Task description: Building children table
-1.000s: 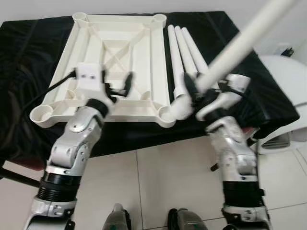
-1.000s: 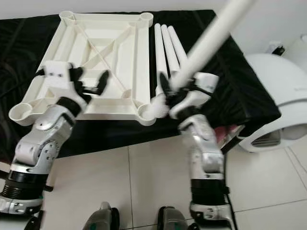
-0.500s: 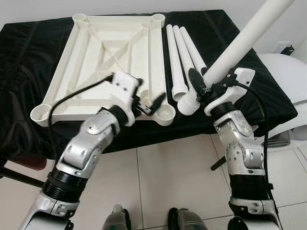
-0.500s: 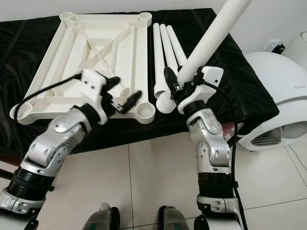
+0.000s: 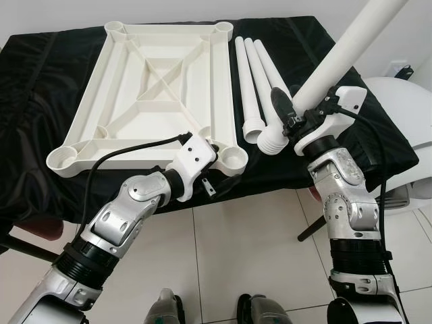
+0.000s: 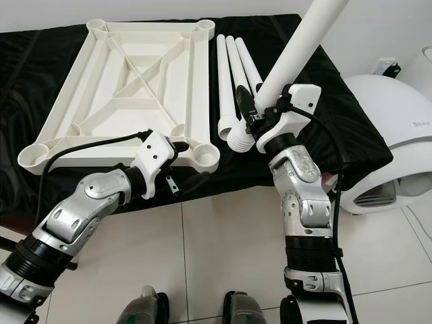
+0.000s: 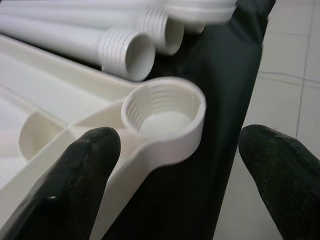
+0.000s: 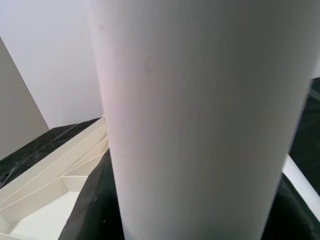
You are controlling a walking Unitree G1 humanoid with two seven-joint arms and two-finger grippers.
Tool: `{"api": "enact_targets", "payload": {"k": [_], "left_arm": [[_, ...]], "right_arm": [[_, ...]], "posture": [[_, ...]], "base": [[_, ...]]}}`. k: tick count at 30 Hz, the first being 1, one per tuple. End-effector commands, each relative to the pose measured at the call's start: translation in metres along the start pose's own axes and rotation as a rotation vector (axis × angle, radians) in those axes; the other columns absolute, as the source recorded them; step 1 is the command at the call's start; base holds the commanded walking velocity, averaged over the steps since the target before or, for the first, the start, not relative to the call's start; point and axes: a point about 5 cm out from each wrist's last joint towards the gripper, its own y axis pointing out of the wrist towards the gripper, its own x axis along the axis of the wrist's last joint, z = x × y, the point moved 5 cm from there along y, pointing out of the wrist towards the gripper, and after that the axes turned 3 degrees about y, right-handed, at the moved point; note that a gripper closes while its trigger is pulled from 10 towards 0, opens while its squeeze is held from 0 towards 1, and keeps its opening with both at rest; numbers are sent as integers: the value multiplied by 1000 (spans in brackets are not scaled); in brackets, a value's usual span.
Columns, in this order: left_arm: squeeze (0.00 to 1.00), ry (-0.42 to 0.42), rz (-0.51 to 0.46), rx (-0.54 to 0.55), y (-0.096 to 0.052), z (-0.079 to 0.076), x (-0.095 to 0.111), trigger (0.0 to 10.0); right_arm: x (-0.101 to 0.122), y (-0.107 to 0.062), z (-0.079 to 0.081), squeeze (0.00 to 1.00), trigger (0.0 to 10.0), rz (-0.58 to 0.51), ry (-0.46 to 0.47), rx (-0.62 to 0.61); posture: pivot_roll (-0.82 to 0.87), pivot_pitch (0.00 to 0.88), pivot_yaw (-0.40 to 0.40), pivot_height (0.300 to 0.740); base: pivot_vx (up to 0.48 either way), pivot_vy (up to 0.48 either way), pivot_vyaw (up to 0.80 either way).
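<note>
A black cloth (image 5: pixel 40 101) covers the tabletop. To the right stands a white rounded appliance (image 5: pixel 408 115), with a wall socket (image 5: pixel 403 69) just beyond it. Near, the floor (image 5: pixel 250 250) is pale tile. A white wall (image 5: pixel 61 13) runs along the far side.

The cream tabletop (image 5: pixel 152 81) lies upside down before me, ribs up, a threaded socket (image 7: pixel 165 112) in its corner at my 12 o'clock. Three white legs (image 5: pixel 255 74) lie side by side along its right edge, and my right fingers (image 5: pixel 282 108) grip a fourth leg (image 5: pixel 337 57), tilted up toward 1 o'clock.
</note>
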Motion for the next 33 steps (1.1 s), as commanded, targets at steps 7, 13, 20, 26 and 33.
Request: {"api": "enact_targets", "payload": {"k": [7, 13, 20, 26, 33], "left_arm": [[0, -55, -111, 152, -11, 34, 20, 10000], [0, -101, -185, 289, -30, 57, 31, 10000], [0, -133, -234, 372, -52, 59, 36, 10000], [0, -171, -270, 480, -62, 64, 38, 10000], [0, -233, -295, 691, -82, 80, 30, 10000]], "right_arm": [[6, -3, 1, 0, 10000, -29, -14, 6], [-1, -10, 1, 0, 10000, -6, -21, 1], [-8, -21, 3, 0, 10000, 0, -11, -8], [-13, -28, 9, 0, 10000, 5, -27, -3], [-18, -40, 12, 0, 10000, 12, -62, -23]], "posture": [[-34, 152, 36, 740], [-26, 149, 29, 740], [-14, 138, 21, 740], [-8, 127, 19, 740], [-9, 115, 18, 740]], "base": [[0, 0, 0], [0, 0, 0], [0, 0, 0], [0, 0, 0], [0, 0, 0]]}}
